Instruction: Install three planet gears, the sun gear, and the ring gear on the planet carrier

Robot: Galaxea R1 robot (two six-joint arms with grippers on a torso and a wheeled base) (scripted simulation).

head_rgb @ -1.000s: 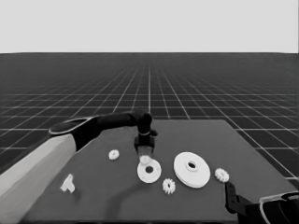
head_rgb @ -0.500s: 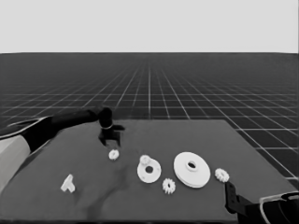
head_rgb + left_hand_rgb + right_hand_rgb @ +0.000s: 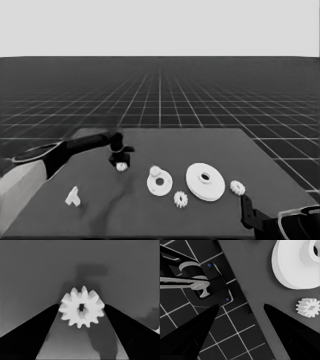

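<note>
Left gripper (image 3: 81, 308): over the surface's left part, fingers spread either side of a planet gear (image 3: 81, 307), tips at its teeth, not visibly clamped.
Gear handling: judged light, rigid, toothed; best pinched across opposite teeth, hole upright.
Smaller round part (image 3: 159, 182): right of that gear, one gear (image 3: 155, 171) already on it.
Larger round part (image 3: 205, 181): further right, gears (image 3: 180, 199) (image 3: 237, 187) beside it.
Right gripper (image 3: 240, 312): parked, spread, at the surface's near right corner.

Between the left end effector's (image 3: 81, 312) matt black fingers (image 3: 30, 337), a small white toothed gear (image 3: 81, 307) looks smooth, like matt plastic; beneath it the dark grey worktop (image 3: 37, 272) is flat and unglossed.
</note>
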